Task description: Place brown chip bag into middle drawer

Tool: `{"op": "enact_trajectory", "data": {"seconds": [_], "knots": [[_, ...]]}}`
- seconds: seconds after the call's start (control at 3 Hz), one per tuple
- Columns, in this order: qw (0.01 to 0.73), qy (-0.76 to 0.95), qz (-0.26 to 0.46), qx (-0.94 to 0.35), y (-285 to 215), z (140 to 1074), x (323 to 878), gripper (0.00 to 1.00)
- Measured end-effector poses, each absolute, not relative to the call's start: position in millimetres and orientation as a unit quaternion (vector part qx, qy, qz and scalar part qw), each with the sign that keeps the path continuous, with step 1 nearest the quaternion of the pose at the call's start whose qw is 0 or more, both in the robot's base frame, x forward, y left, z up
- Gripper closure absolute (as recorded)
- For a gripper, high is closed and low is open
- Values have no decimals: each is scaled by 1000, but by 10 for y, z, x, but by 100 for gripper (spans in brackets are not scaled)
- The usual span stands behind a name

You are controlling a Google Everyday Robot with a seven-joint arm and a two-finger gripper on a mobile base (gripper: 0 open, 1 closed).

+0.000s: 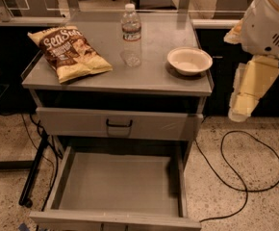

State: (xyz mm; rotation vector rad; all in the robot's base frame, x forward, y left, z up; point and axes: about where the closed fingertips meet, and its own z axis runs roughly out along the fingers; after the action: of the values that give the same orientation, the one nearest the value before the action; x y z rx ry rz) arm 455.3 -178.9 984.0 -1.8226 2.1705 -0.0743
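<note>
Grey metal counter (pixel 149 78) with the brown chip bag (pixel 69 52) flat on its left part, not yet grasped, and the middle drawer (pixel 120 186) pulled out bare below its front, ready to receive. Gripper (pixel 243 105) hanging off the counter's right side, well apart from the bag, open. On the counter between them, water bottle (pixel 131 32) mid-back and white bowl (pixel 189 60) right, probably to be skirted.

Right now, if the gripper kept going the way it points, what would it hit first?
The gripper hangs right of the cabinet, pointing downward. Straight on it likely meets the speckled floor by the black cable; depth is unclear.
</note>
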Motion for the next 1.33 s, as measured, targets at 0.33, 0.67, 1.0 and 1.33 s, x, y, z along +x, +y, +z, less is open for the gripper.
{"op": "enact_trajectory", "data": {"seconds": [0.33,0.67,1.0,1.33], "knots": [[186,730,-30,-657,-1481,9973,4767,0],[225,675,-30,-702,-907,10181,4959,0],[244,628,-16,-739,-395,10260,5045,0],[246,627,-17,-739,-387,10272,5048,0]]}}
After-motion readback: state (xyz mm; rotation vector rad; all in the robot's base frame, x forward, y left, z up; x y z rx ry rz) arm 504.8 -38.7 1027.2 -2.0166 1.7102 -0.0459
